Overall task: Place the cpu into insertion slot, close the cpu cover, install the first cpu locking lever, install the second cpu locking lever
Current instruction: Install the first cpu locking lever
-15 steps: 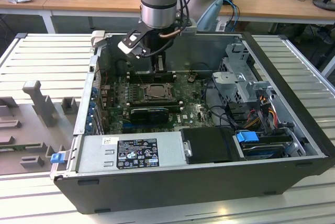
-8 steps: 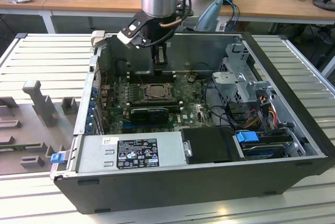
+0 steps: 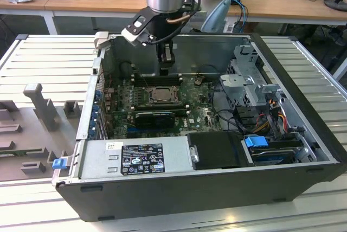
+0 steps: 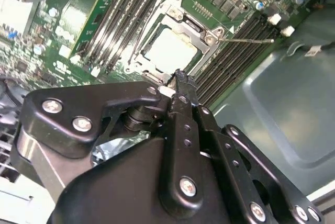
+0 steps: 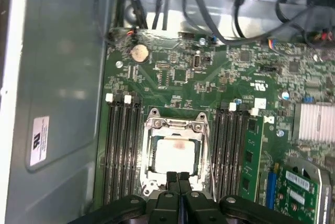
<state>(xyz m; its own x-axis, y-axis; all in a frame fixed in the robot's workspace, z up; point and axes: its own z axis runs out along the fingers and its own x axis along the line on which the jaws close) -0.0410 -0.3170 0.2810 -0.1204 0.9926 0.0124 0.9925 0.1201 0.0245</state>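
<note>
While the black two-fingered gripper (image 5: pixel 178 177) hangs with its fingers pressed together and nothing between them, the pale silver square cpu (image 5: pixel 172 153) sits in the black square insertion slot (image 3: pixel 161 94). The thin silver-grey metal cpu cover (image 5: pixel 172 124) lies flat around it, one edge just below the fingertips.

cpu (image 4: pixel 170 52) beneath cpu cover (image 4: pixel 191 28), jaws together

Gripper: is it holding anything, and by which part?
Nothing is held. The gripper is shut and empty, close to the cpu, which sits framed by the cpu cover.
</note>
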